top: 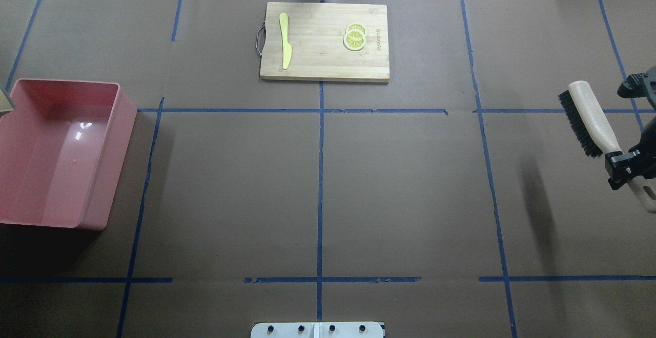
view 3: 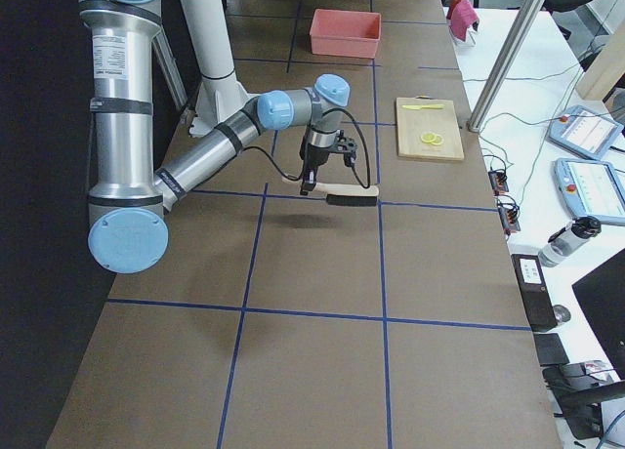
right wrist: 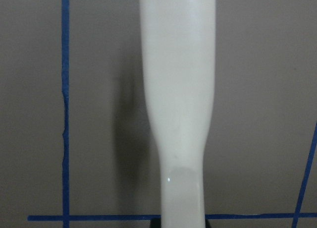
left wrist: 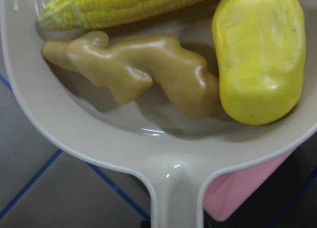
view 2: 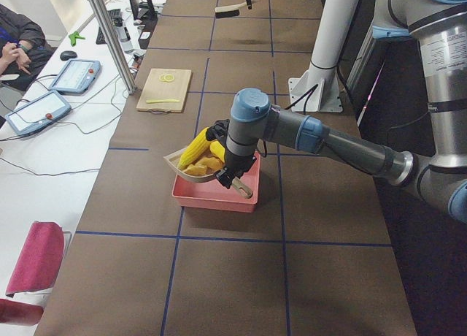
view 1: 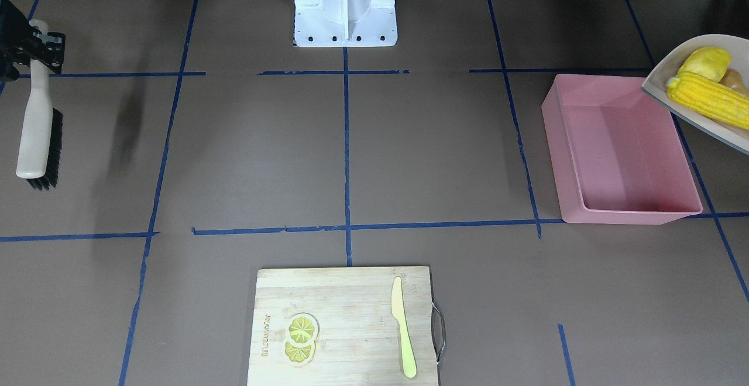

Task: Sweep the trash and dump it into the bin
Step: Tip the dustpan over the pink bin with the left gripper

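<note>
The bin (view 1: 626,216) sits flat near one end of the counter (top: 410,199), on the robot's left, its long side roughly parallel to a blue tape line. From the bin's inner wall, brown counter crossed by tape runs across to the far end.

A beige dustpan (view 1: 711,130) hangs in the air over the bin's outer end, overlapping a corner of its rim in the front-facing view. All the trash lies in it: the corn cob (view 1: 708,99) along one side, the potato lump (view 1: 709,63) beside it, and the ginger root (left wrist: 143,72) between them, touching the lump. The left claw (view 2: 232,177) is at the dustpan's handle, above the bin's robot-side wall; I cannot tell how its fingers stand.

At the end of the counter opposite the bin, the right claw (view 1: 44,47) is clamped on the pale handle of a brush (view 1: 36,123), held clear of the counter with its shadow below.

Well apart from the bin, at the operators' edge, a cutting board (view 1: 345,327) carries a knife (view 1: 402,327) and two overlapping lemon slices (view 1: 301,336). The white robot base (view 1: 345,9) stands across from the board.
</note>
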